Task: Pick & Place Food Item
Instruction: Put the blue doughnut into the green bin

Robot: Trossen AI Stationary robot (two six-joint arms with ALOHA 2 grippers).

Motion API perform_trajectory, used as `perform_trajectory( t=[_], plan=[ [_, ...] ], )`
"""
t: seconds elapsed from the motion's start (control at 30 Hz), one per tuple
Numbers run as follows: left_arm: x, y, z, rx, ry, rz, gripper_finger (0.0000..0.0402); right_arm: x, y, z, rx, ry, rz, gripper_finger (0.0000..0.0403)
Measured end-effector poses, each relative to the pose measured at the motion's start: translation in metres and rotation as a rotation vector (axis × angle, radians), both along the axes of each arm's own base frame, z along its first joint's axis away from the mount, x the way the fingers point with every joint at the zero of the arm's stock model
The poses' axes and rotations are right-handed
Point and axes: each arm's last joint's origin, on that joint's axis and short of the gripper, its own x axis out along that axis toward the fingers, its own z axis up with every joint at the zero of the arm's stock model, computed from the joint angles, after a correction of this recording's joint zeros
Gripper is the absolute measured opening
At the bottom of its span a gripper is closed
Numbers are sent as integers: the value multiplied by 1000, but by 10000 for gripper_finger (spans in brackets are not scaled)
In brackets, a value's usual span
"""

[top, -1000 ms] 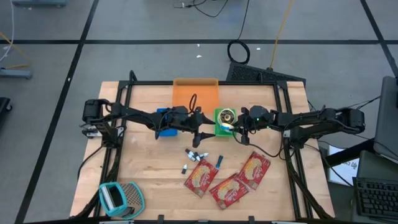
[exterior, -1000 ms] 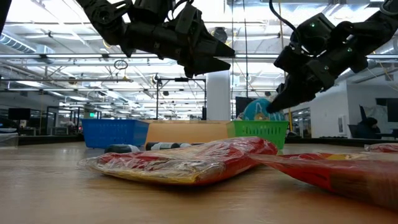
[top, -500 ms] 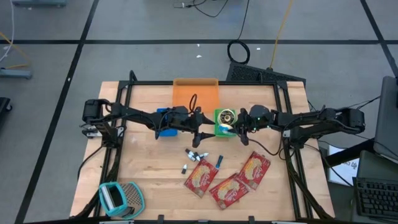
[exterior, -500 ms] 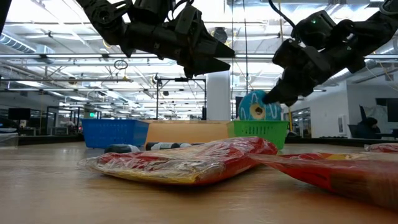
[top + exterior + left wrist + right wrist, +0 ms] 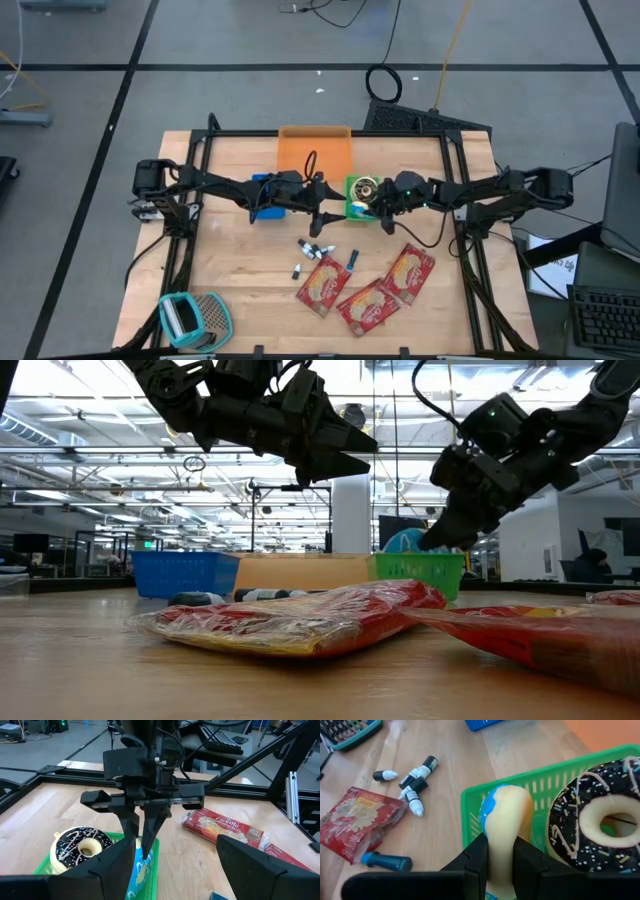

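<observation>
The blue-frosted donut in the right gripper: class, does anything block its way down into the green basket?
Partly. The right gripper holds the blue-frosted donut on edge over the green basket. A chocolate donut already fills much of the basket, so only the gap beside it is free.

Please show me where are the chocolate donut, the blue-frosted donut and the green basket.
chocolate donut (image 5: 590, 815), right wrist view, dark frosted ring.
blue-frosted donut (image 5: 506, 815), right wrist view, pale side.
green basket (image 5: 540, 782), right wrist view, mesh wall.
</observation>
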Motion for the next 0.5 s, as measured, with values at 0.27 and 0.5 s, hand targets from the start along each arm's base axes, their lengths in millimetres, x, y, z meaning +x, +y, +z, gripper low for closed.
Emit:
perform_trajectory(
  t=[0.27, 0.5],
  plan=[
    [0, 0, 0, -1, 0, 0, 278, 1, 0, -1, -4, -1, 2, 55],
    [0, 0, -1, -2, 13, 0, 278, 0, 0, 0, -27, -3, 15, 55]
  ],
)
